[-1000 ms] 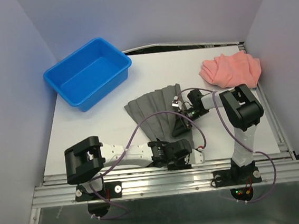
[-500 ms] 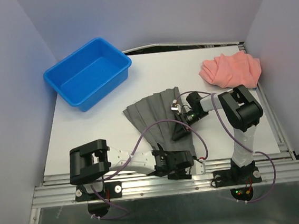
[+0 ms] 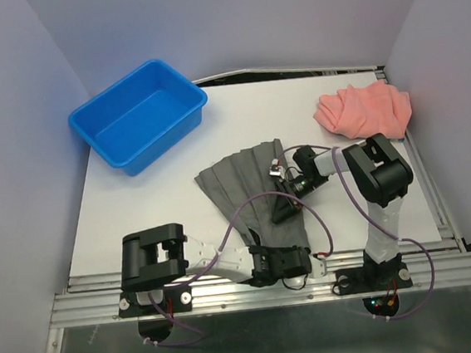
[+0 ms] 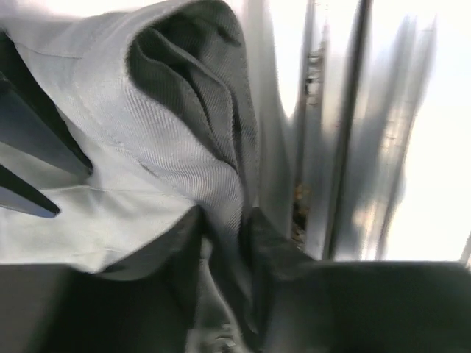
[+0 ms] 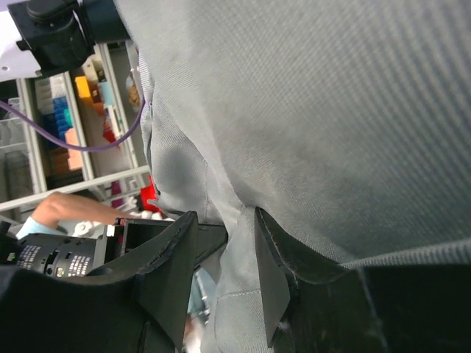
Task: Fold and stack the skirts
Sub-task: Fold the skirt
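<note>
The dark grey pleated skirt (image 3: 245, 188) lies spread in the middle of the table, reaching to the near edge. My left gripper (image 3: 291, 266) is at the near edge and is shut on the skirt's near end; the left wrist view shows grey cloth (image 4: 184, 147) pinched between its jaws (image 4: 224, 232). My right gripper (image 3: 281, 206) is low over the skirt's right side, shut on a fold of it (image 5: 235, 235). The salmon-pink skirt (image 3: 364, 110) lies bunched at the far right, apart from both grippers.
A blue plastic tub (image 3: 139, 115) stands at the far left of the table. The metal rail (image 3: 229, 287) runs along the near edge, just beside the left gripper. Purple cables loop over the skirt.
My left gripper has moved down and closed on the grey skirt's near end. The skirt has moved slightly nearer. My right gripper has shifted slightly nearer.
</note>
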You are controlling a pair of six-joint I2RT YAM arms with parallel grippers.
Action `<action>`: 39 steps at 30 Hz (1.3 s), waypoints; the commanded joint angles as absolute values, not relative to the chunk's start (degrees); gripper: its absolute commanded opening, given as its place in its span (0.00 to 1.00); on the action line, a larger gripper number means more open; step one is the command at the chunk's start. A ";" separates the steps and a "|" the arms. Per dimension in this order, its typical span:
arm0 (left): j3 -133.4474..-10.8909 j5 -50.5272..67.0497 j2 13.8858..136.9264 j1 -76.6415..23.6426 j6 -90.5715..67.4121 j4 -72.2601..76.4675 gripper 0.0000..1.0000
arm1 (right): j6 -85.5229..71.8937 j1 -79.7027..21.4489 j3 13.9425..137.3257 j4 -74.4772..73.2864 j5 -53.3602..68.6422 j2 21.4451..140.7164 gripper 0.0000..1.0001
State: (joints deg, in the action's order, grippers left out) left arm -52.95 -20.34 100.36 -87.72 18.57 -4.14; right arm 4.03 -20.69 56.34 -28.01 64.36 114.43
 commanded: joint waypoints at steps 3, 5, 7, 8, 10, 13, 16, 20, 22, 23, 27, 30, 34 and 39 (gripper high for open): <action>-53.17 -21.01 97.39 -88.15 17.84 -7.55 0.15 | 6.85 -21.01 56.51 -27.24 53.52 117.33 0.43; -54.31 -17.68 94.93 -88.15 17.14 -10.89 0.10 | 7.03 -21.53 56.60 -27.68 54.31 116.55 0.42; -55.63 -13.48 92.65 -88.07 17.14 -14.13 0.04 | 7.55 -21.53 56.95 -28.65 55.02 115.84 0.41; -55.98 -11.36 91.51 -87.46 17.40 -14.93 0.04 | 7.65 -21.53 57.04 -29.52 55.80 114.53 0.41; -57.30 -7.14 88.70 -86.84 17.31 -16.34 0.01 | 8.00 -21.53 57.65 -29.88 55.90 112.16 0.42; -60.02 0.66 86.93 -83.42 17.05 -20.73 0.00 | 8.17 -21.53 60.80 -30.67 55.72 107.24 0.45; -61.87 9.91 84.30 -80.34 17.75 -24.24 0.00 | 8.17 -21.01 68.08 -32.25 56.42 105.64 0.49; -63.37 17.30 81.83 -79.80 18.72 -26.10 0.00 | 8.26 -21.01 79.17 -34.27 58.09 109.06 0.53; -64.68 20.11 82.18 -78.93 18.28 -28.11 0.00 | 8.26 -21.01 83.30 -34.63 58.10 113.09 0.54; -65.04 21.43 82.26 -78.32 18.19 -28.73 0.00 | 8.44 -21.01 86.97 -34.72 58.10 114.68 0.55; -66.97 27.58 82.79 -74.10 18.19 -31.46 0.00 | 9.05 -21.01 94.37 -34.72 55.91 122.85 0.56; -69.69 30.84 83.32 -71.02 18.10 -33.57 0.00 | 9.75 -20.48 98.07 -34.63 52.30 128.92 0.55; -73.73 33.22 84.54 -67.94 18.46 -36.47 0.01 | 12.03 -20.48 97.30 -36.55 50.27 132.62 0.49; -79.18 35.94 87.27 -64.34 21.69 -40.68 0.02 | 13.36 -21.09 91.59 -38.05 53.17 132.54 0.39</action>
